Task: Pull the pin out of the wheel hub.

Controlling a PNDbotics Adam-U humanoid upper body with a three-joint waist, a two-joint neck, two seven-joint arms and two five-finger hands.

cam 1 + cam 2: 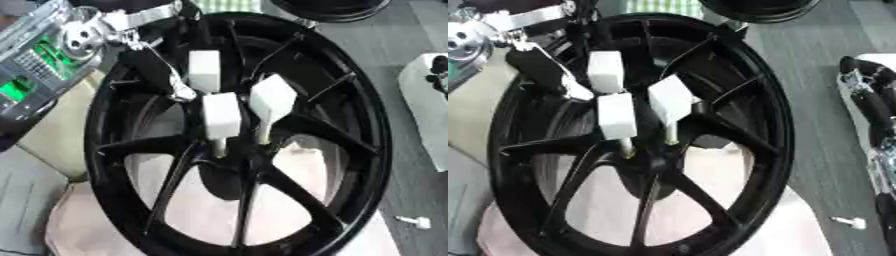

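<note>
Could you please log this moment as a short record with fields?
wheel: black spoked wheel hub, filling the view
left hand: left hand reaches in from the upper left, white fingertips beside the upper white cube
pin: pale pin showing just below one white cube
right hand: right hand at the right edge, away from the wheel
floor: small white part at lower right

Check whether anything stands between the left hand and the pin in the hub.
Nothing visible does. The left hand reaches down to the hub, its white tips beside the upper white cube. Spokes flank the spot but do not cross it. The hand does not grip the pin.
</note>
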